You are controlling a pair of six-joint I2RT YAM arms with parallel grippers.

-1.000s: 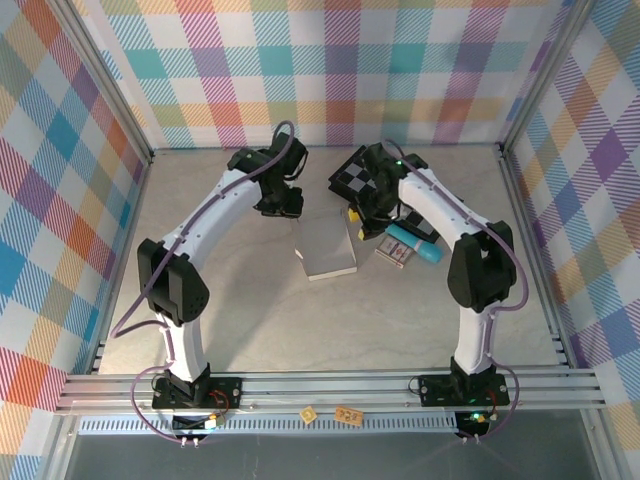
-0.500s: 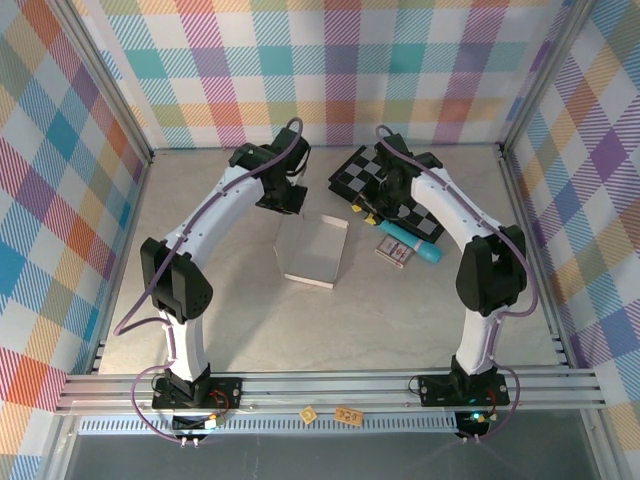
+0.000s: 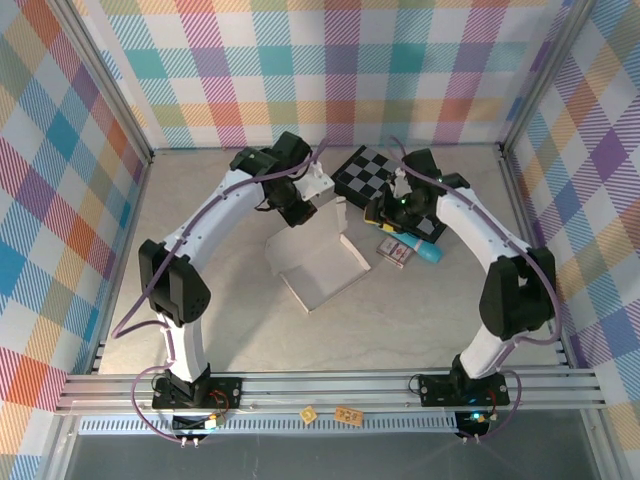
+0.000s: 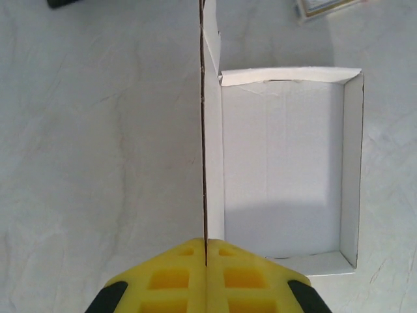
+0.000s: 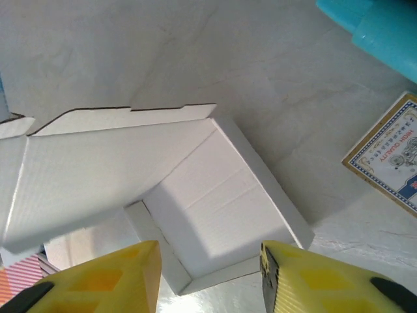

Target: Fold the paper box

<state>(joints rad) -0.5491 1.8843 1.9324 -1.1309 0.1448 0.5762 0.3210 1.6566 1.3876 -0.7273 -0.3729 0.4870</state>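
The paper box (image 3: pixel 322 268) is white cardboard and lies mid-table as a shallow open tray, its lid panel (image 3: pixel 318 205) lifted upright along the far side. In the left wrist view the lid's thin edge (image 4: pixel 203 130) runs straight into my left gripper (image 4: pixel 206 251), whose yellow fingers are shut on it; the tray (image 4: pixel 287 163) lies to the right of it. My left gripper (image 3: pixel 305 195) hangs above the box's far edge. My right gripper (image 3: pixel 385 212) hovers to the right of the lid. It is open above the tray (image 5: pixel 218 199) with nothing between its fingers (image 5: pixel 210 274), beside the slanting lid (image 5: pixel 98 163).
A black-and-grey checkered board (image 3: pixel 372 175) lies at the back, partly under the right arm. A small patterned packet (image 3: pixel 397 250) (image 5: pixel 391 163) and a teal bottle (image 3: pixel 424 248) (image 5: pixel 374 26) lie just right of the box. Plaid walls enclose the table.
The left gripper closed on the lid and raised it upright, shifting right; the box turned and slid nearer. The right gripper drew back to the right, off the box.
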